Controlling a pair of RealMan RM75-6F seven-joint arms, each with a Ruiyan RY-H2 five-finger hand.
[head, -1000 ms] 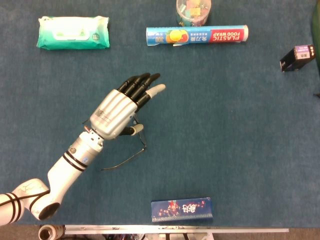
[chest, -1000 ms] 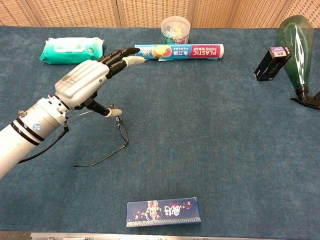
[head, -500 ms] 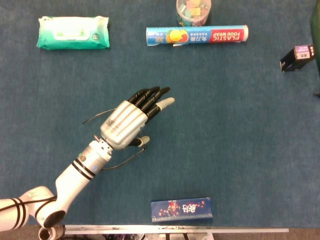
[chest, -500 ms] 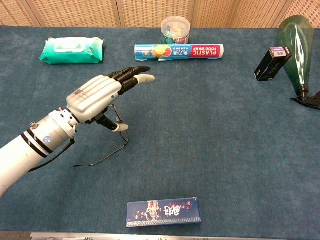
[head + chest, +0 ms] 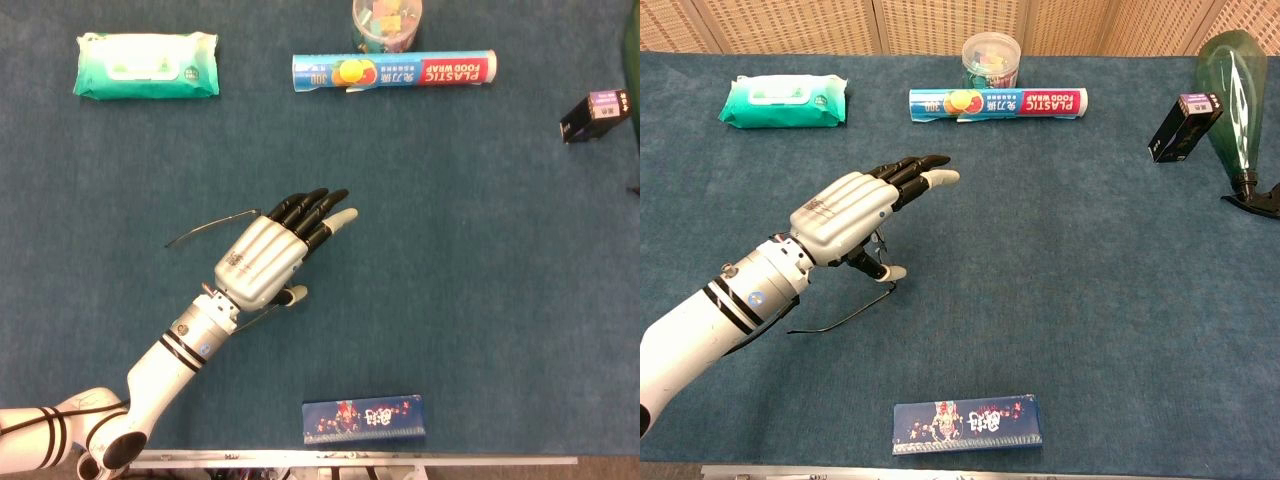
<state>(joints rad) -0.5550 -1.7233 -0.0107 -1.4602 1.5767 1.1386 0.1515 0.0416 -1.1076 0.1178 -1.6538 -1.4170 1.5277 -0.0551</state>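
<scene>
My left hand (image 5: 265, 262) (image 5: 845, 215) hovers palm-down over the middle-left of the blue cloth, its fingers stretched out and close together, holding nothing. A thin wire pair of eyeglasses (image 5: 205, 228) (image 5: 840, 318) lies on the cloth right under it, mostly hidden by the palm. The thumb hangs just above the frame; I cannot tell whether it touches. My right hand shows in neither view.
At the back lie a green wet-wipes pack (image 5: 147, 65) (image 5: 783, 100), a plastic-wrap box (image 5: 394, 71) (image 5: 997, 103) and a clear jar (image 5: 386, 22) (image 5: 990, 58). A black box (image 5: 594, 115) (image 5: 1184, 125) and a green bottle (image 5: 1230, 70) are far right. A blue box (image 5: 364, 419) (image 5: 967, 424) lies near the front edge.
My left hand has moved back toward the front edge and a little to the right, staying open. The eyeglasses lie where they were.
</scene>
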